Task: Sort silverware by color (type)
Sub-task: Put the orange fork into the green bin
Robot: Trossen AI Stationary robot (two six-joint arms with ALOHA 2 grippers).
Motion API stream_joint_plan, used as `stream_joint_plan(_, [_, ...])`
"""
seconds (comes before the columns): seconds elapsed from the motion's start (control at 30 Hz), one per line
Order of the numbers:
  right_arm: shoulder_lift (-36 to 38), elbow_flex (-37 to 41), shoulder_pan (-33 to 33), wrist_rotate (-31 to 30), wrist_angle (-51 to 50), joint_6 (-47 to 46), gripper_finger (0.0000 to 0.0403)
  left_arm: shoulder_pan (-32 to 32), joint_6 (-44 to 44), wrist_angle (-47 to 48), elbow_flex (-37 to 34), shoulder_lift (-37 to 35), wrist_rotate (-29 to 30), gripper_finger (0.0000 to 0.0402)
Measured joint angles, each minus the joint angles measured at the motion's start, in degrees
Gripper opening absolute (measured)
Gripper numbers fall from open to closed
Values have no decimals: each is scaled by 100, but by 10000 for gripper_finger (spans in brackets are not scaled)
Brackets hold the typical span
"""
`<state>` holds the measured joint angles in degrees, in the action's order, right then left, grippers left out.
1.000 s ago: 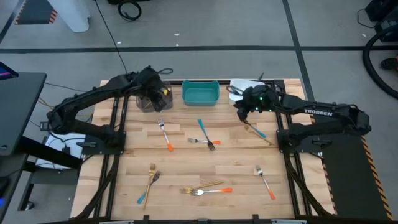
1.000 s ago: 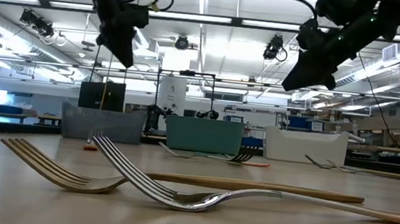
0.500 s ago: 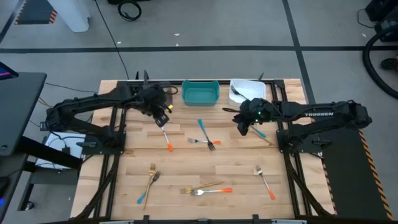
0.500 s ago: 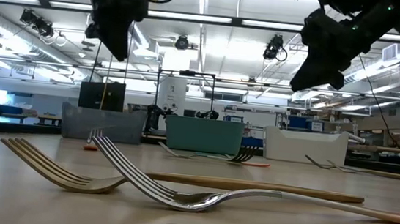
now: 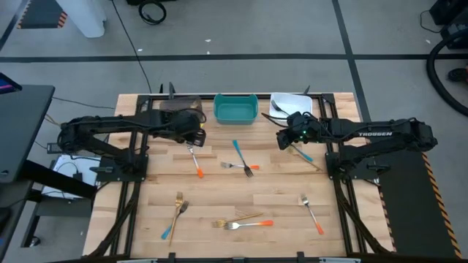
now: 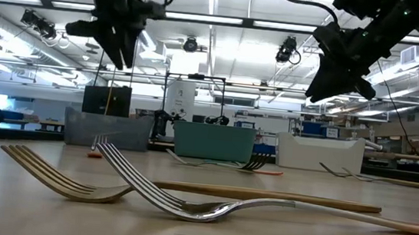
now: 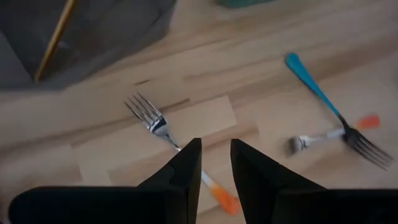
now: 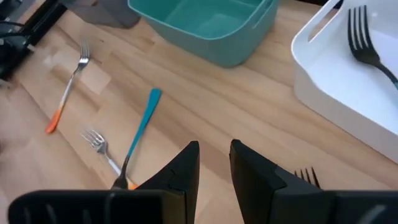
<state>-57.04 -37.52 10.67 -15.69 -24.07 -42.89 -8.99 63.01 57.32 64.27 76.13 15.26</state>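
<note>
Lying nearest the table's (image 5: 131, 212) front edge, an orange-handled fork (image 5: 248, 223) crosses a gold utensil (image 5: 247, 216); in the low view their tines fill the foreground and the orange handle runs out of frame. Toward the table's left front lies a gold fork (image 5: 178, 207) beside a small teal-handled piece (image 5: 169, 230), whose type cannot be made out. Toward the right front lies another orange-handled fork (image 5: 312, 214).

At mid-table a teal-handled fork (image 7: 326, 103) crosses a short orange-handled fork (image 7: 329, 135). Left of them, the left gripper (image 7: 214, 163) hangs above an orange-handled fork (image 7: 177, 147), fingers slightly parted and holding nothing. The right gripper (image 8: 213, 167) hovers right of the crossed pair, likewise narrowly parted and empty; tines (image 8: 306, 177) show just beyond one finger, the rest hidden.

Along the table's far edge stand a brown bin (image 5: 179, 104), partly covered by the left arm, a teal bin (image 5: 235, 109), and a white bin (image 8: 323, 74) containing a dark-looking fork (image 8: 367, 46), cut off by the frame.
</note>
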Motion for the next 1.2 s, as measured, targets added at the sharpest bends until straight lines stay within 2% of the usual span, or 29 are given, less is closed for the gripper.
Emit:
stream_joint_plan(0.13, [0, 0, 153, -102, 8, 242, 96, 10, 387, 97, -5, 329, 113, 94])
stream_joint_plan(0.27, [0, 0, 404, -285, 36, 504, 96, -93, 424, 116, -1, 774, 127, 94])
stream_joint_plan(0.4, [2, 0, 728, -220, 54, 873, 96, -184, 507, 101, 0, 1276, 101, 94])
stream_joint_plan(0.73, [2, 0, 1299, 303, 48, 1423, 96, -243, 882, 9, 0, 2400, -993, 108])
stream_joint_plan(0.97, [4, 0, 1434, 585, 39, 1503, 96, -241, 1310, -56, -2, 2634, -1101, 108])
stream_joint_plan(1.2, [4, 0, 1434, 818, 28, 1632, 96, -200, 1845, -120, -2, 2629, -918, 108])
